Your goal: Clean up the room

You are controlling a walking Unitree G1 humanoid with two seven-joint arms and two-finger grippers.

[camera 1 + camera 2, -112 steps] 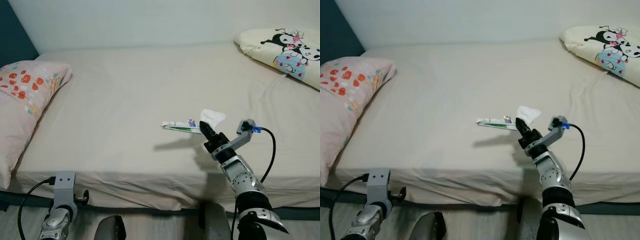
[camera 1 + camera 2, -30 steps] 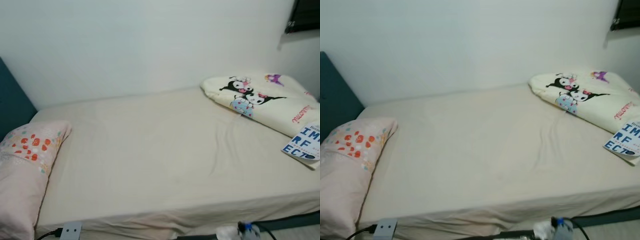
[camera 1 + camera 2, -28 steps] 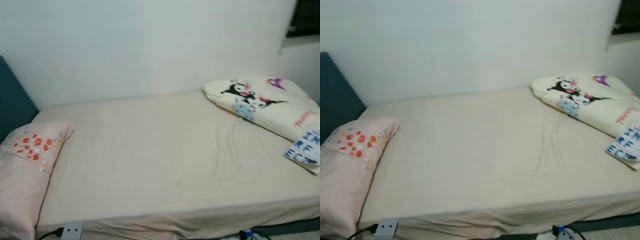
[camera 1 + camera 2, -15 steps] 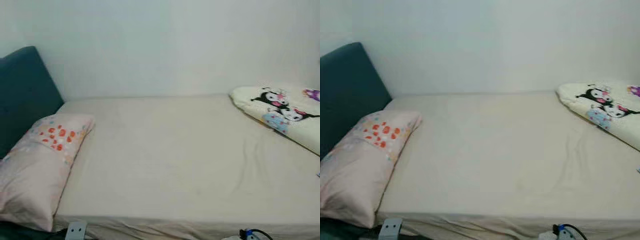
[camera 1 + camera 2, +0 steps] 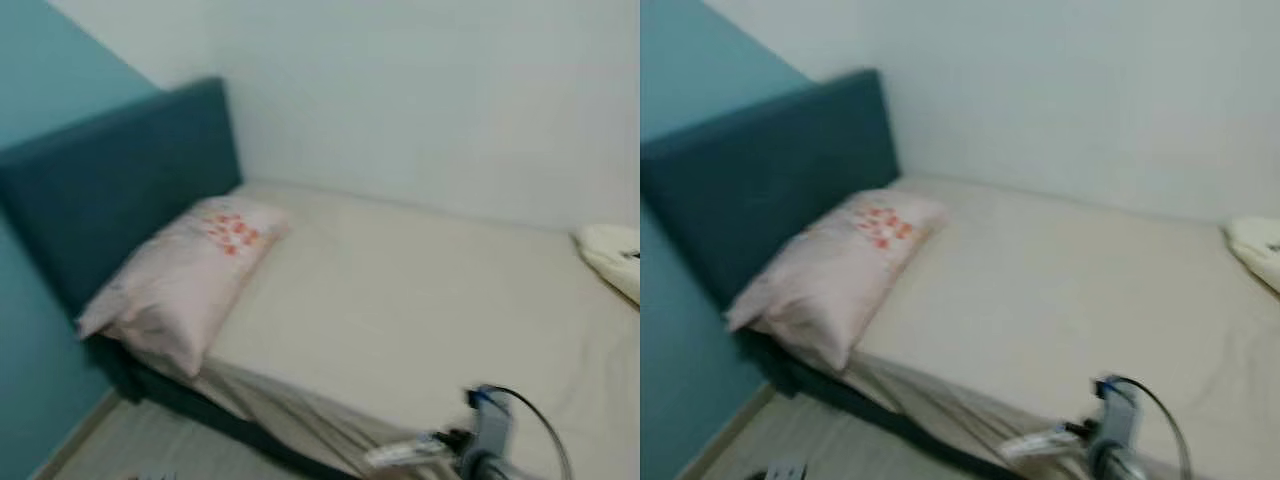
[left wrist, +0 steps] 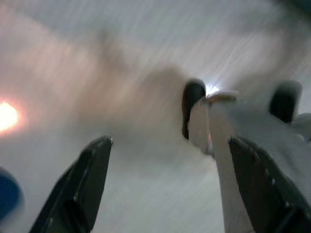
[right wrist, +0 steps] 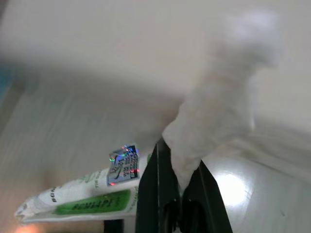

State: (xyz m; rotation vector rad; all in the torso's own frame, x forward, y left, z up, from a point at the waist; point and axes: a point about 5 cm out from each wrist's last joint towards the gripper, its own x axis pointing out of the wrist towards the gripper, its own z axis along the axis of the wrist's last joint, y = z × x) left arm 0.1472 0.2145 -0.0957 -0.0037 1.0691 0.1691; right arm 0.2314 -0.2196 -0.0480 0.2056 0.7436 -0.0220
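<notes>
The bed (image 5: 420, 300), with its pillow (image 5: 190, 280), is lying along a teal headboard (image 5: 120, 170), and the head views are blurring. The right pincer (image 7: 177, 194) is gripping shut on a tube (image 7: 82, 196) and a wad of tissue (image 7: 218, 111) raised at the bed's near edge, while the left pincer (image 6: 170, 179) is hanging wide open holding nothing. Judgement: carrying both to a bin is calling for a steady, firm clamp, since the tissue could slip; the tube's green label is partly readable.
</notes>
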